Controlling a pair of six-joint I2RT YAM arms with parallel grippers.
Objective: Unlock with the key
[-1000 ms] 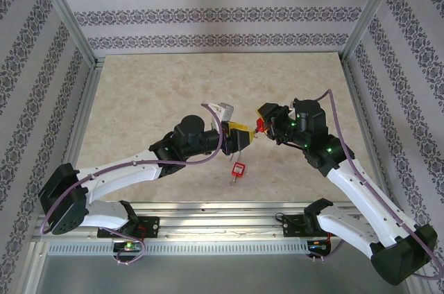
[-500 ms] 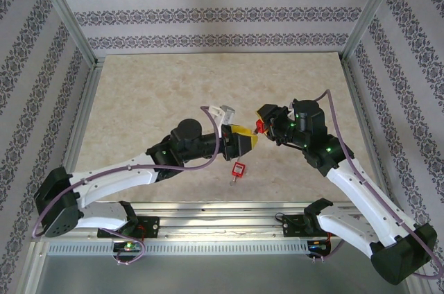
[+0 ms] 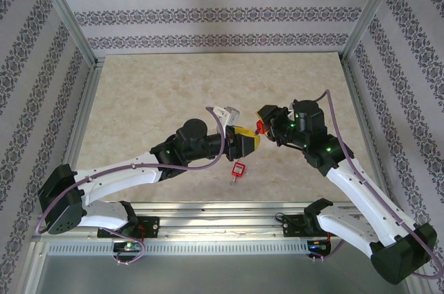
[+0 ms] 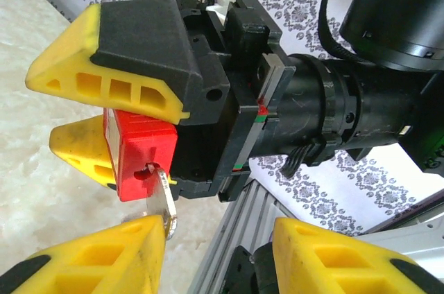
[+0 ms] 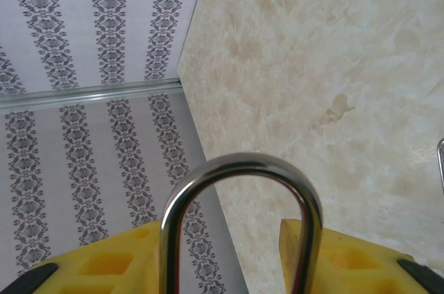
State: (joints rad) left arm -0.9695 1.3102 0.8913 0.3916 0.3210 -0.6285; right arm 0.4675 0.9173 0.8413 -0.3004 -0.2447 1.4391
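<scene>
Done: right gripper (image 4: 90, 119) clamps padlock (image 4: 142, 155); key (image 4: 165, 202) blade partly in keyhole (image 4: 148, 169), just ahead of left gripper (image 4: 216, 235), fingers (image 4: 104, 252) part-spread, hold on key unclear. Remaining: full insertion, turn, shackle (image 5: 239, 162) release.

Desk (image 5: 333, 65): smooth marble-look top, beige, low sheen. Fingers (image 4: 90, 86) on the right claw (image 4: 48, 110): matt yellow plastic, a bit grainy, with a matt black plastic shell on the back. Same yellow stuff on the left claw (image 4: 218, 238). Red padlock (image 4: 142, 152): smooth plastic body, faint gloss. Shackle (image 5: 239, 169): polished metal, properly mirror-bright. Blade of the key (image 4: 165, 204): bare silvery metal, duller. Second padlock (image 3: 238, 170) on the desk: same red plastic. Arm links (image 3: 357, 186): glossy white plastic. Frame rails (image 3: 208, 214): brushed aluminium look. Walls (image 3: 208, 10): matt patterned covering, paper or cloth, can't tell.
</scene>
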